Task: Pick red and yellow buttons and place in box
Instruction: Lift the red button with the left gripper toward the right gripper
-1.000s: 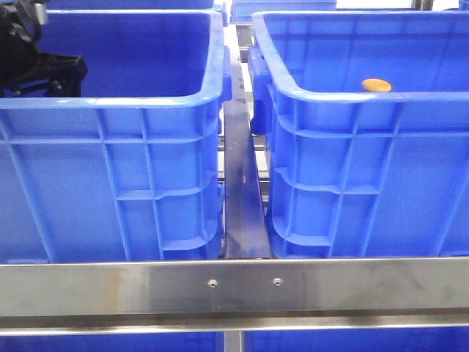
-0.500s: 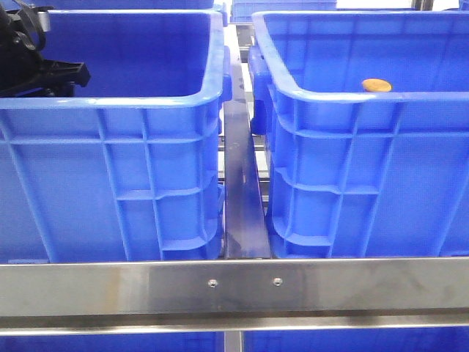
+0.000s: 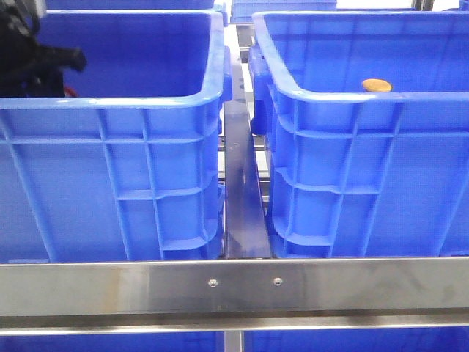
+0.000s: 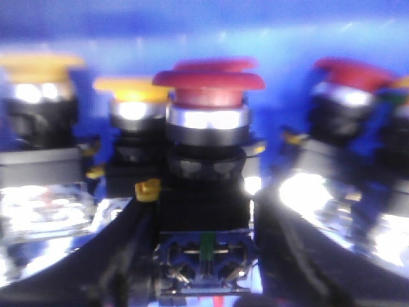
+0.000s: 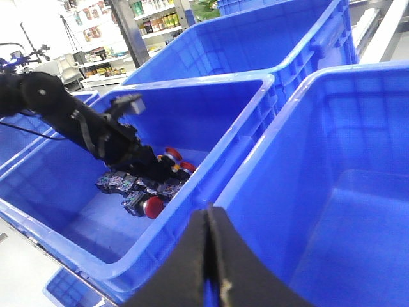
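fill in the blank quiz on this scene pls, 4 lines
1. The left gripper is inside the crate on the robot's ___.
2. The button between its fingers has a ___ cap.
3. The lone button in the other crate is ___ in colour.
4. The right gripper hangs over the crates with its jaws ___.

Missing words: left; red; yellow; shut

Bright, even light overall; only the left wrist cam is a blurry mess.

Front view sharp w/ soft glare on the steel rail [image 3: 234,286]. Left wrist: smeared, white hotspots on chrome button collars [image 4: 208,118]. Right wrist bg blown out top-left, pincer [image 5: 208,268] soft-focus.
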Controlling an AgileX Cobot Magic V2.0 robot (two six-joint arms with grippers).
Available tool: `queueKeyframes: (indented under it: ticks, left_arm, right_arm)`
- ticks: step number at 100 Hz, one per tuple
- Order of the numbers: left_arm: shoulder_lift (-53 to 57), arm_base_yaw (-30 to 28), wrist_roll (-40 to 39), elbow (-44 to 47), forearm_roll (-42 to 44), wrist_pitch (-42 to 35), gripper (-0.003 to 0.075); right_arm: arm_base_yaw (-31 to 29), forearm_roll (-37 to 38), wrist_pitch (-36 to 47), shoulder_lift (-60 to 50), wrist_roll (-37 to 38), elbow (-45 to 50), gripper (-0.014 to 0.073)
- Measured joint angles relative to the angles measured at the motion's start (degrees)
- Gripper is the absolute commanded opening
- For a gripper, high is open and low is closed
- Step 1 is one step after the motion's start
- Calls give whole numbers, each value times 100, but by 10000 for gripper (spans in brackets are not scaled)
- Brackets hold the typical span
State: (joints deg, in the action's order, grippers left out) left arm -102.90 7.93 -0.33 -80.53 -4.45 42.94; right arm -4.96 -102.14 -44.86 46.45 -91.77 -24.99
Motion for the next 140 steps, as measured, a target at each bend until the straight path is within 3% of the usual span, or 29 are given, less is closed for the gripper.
queueKeyframes:
  ticks: [45, 95, 117, 140]
  left_arm:
    - [1018, 599, 1776, 0, -1482, 295, 84]
    - [1087, 1025, 4628, 0, -4659, 1739, 84]
    - [1087, 1094, 4901, 0, -4943, 2563, 84]
    - [1087, 1233, 4904, 0, -4954, 2680, 84]
  right_arm:
    - [0, 0, 0, 0, 0, 0, -69]
    - [0, 0, 0, 0, 0, 0, -69]
    - [0, 0, 0, 0, 0, 0, -69]
    - [0, 0, 0, 0, 0, 0, -69]
